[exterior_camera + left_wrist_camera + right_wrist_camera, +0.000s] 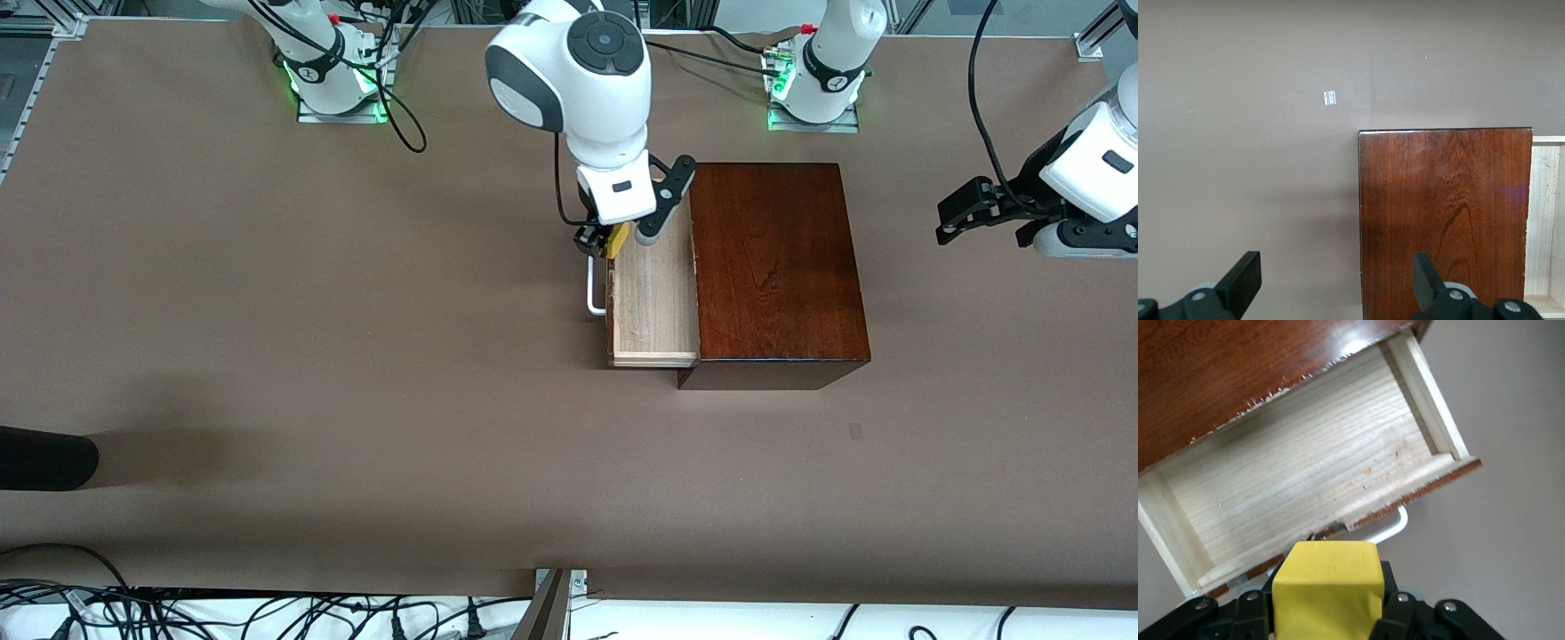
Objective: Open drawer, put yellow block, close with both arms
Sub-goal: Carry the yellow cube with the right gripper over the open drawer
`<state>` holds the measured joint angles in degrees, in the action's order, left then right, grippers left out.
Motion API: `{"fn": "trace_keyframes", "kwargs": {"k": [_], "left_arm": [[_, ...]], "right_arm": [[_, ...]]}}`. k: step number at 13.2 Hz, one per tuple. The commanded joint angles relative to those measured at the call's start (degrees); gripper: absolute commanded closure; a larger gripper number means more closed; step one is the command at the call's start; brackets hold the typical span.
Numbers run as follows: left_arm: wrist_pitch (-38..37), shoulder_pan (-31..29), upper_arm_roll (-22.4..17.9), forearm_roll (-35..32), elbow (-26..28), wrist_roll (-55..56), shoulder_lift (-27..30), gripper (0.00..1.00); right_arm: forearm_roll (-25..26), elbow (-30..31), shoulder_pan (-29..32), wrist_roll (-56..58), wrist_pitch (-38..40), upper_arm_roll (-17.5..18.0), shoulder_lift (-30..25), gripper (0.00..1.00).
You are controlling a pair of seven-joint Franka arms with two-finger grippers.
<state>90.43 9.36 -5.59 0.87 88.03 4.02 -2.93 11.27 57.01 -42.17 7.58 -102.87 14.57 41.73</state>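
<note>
The drawer point(653, 302) stands pulled out of the dark mahogany box point(773, 267), its pale wood tray bare. Its white bar handle point(594, 289) faces the right arm's end of the table. My right gripper point(612, 242) is shut on the yellow block point(618, 240) and holds it over the drawer's front edge, by the handle. In the right wrist view the yellow block point(1328, 587) sits between the fingers above the drawer point(1305, 480). My left gripper point(956, 213) is open, in the air past the box toward the left arm's end, and waits. The left wrist view shows the box top point(1445, 213).
A small pale tape mark point(855, 431) lies on the brown table nearer the front camera than the box. A black object point(44, 458) juts in at the table's edge at the right arm's end. Cables run along the base edge.
</note>
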Motion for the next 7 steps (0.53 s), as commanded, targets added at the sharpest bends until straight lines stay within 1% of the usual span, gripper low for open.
{"fn": "trace_keyframes", "kwargs": {"k": [1,6,7], "left_arm": [[-0.3,-0.5,0.1,1.5,-1.9,-0.5,-1.2,0.00],[-0.3,-0.3,0.3,0.6,-2.0,-0.5,-1.8,0.00],[-0.3,-0.2,0.4,0.5,-2.0,-0.5,-1.8,0.00]], "right_arm": [[2.5,-3.9,-2.5,2.6,-0.1,-0.6,3.0,0.95],[3.4,-5.9,-4.8,3.8,-3.8,-1.2,6.9,0.97],[3.6,-5.9,-5.6,3.8,-4.6,-1.8,7.5,0.97]]}}
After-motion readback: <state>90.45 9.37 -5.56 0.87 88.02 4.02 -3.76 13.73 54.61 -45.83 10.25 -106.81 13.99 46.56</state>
